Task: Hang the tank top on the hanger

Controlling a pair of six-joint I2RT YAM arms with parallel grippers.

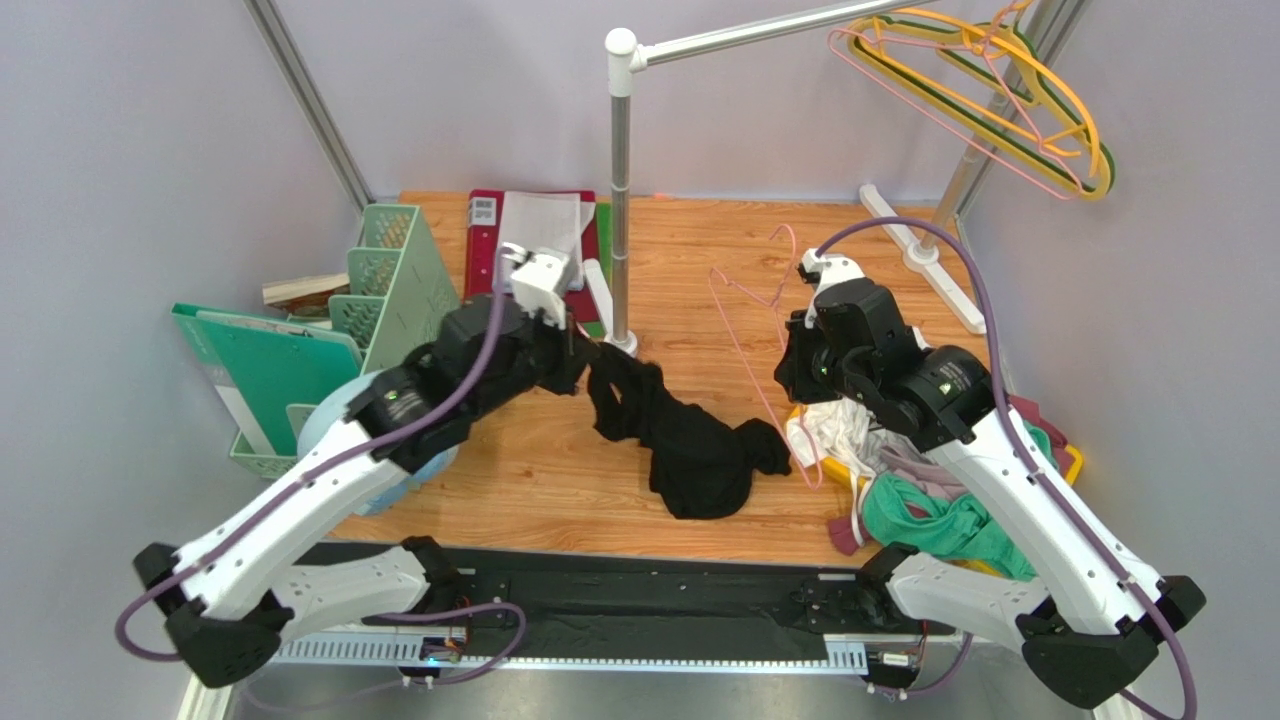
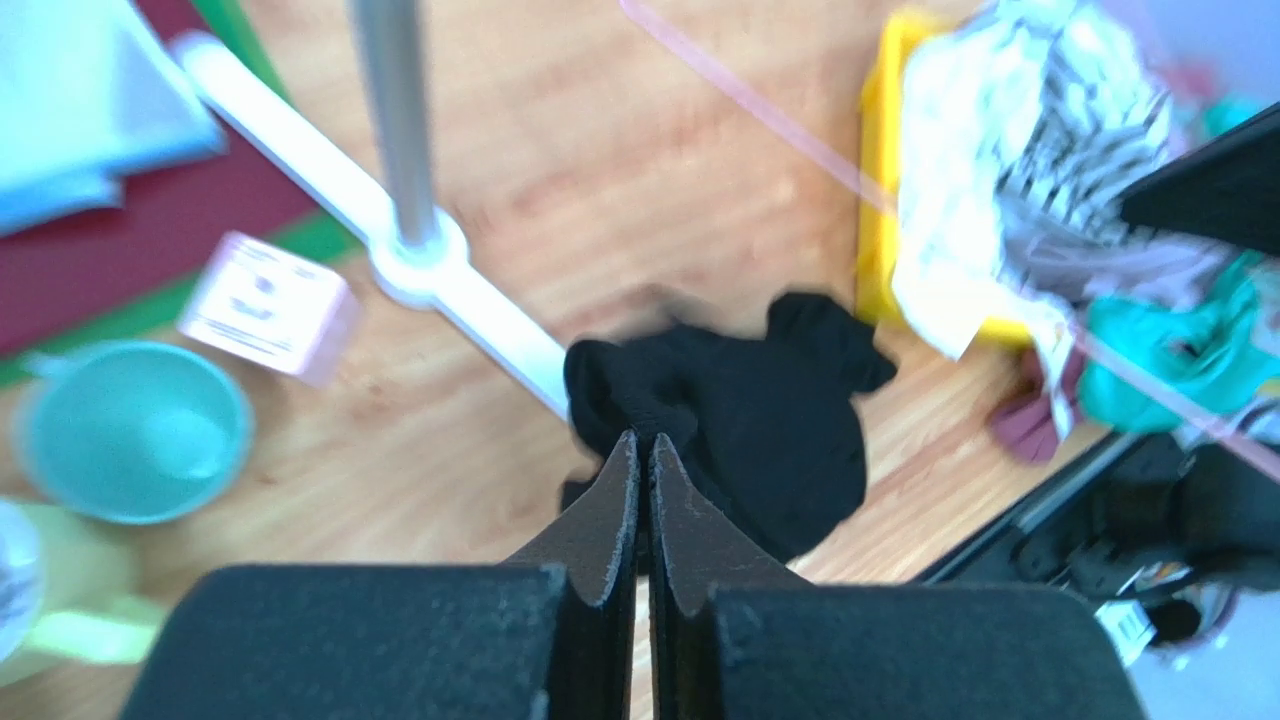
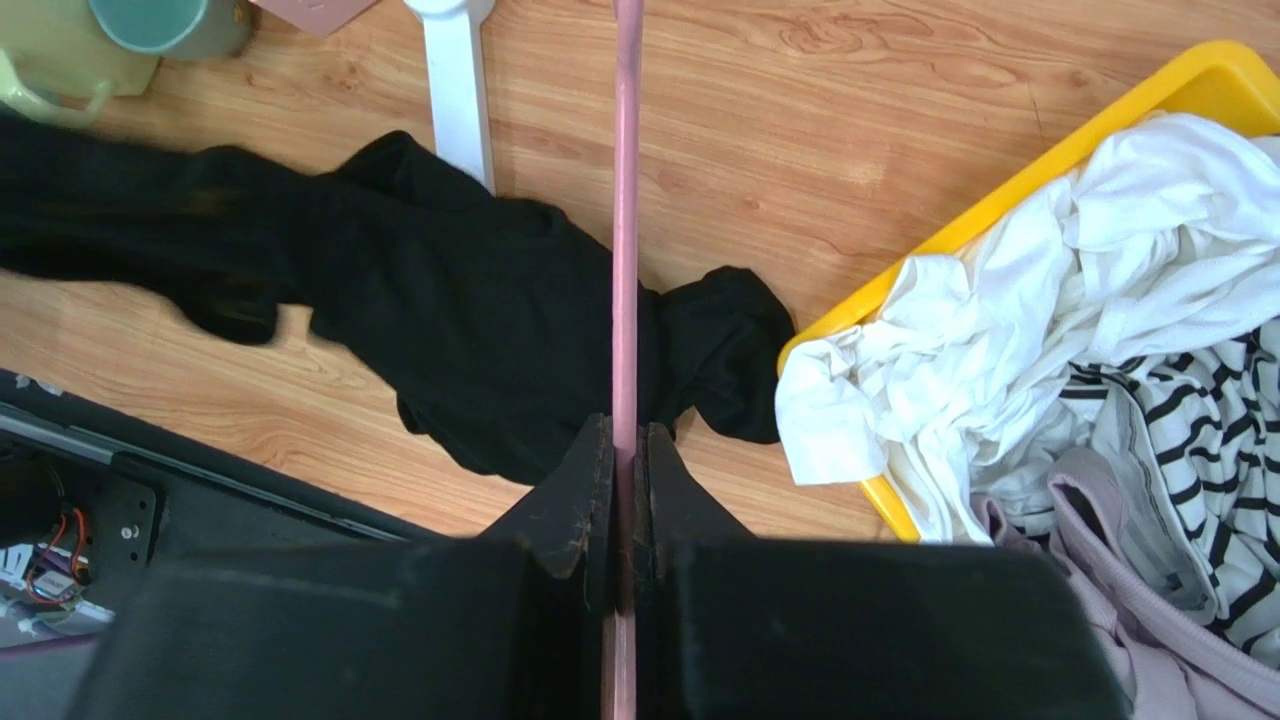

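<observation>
Left pincer [image 1: 583, 357] is clamped shut on one end of the tank top [image 1: 691, 450], fingertips pressed together on the black fabric. From that held end the top runs diagonally down-right in the overhead view. Its long axis goes from the pincer toward the yellow bin [image 1: 831, 468], and the far end lies bunched on the counter [image 1: 511, 465] just beside the bin.

Right pincer [image 3: 627, 435] is closed tight on the hanger [image 3: 627, 225], gripping one thin pink wire side. In the wrist view the wire runs straight away from the fingers and crosses over the tank top. Overhead, its hook end points toward the far edge of the counter, long axis roughly near-to-far.

Containers:
- Yellow bin: holds a white garment [image 3: 1052, 300] and a striped garment [image 3: 1202, 450], heaped over the rim. A green garment [image 1: 932, 518] spills on its near side.
- Green mesh rack [image 1: 398, 270], far left: holds folders.
- Teal bowl [image 2: 135, 428]: contents unclear.
</observation>
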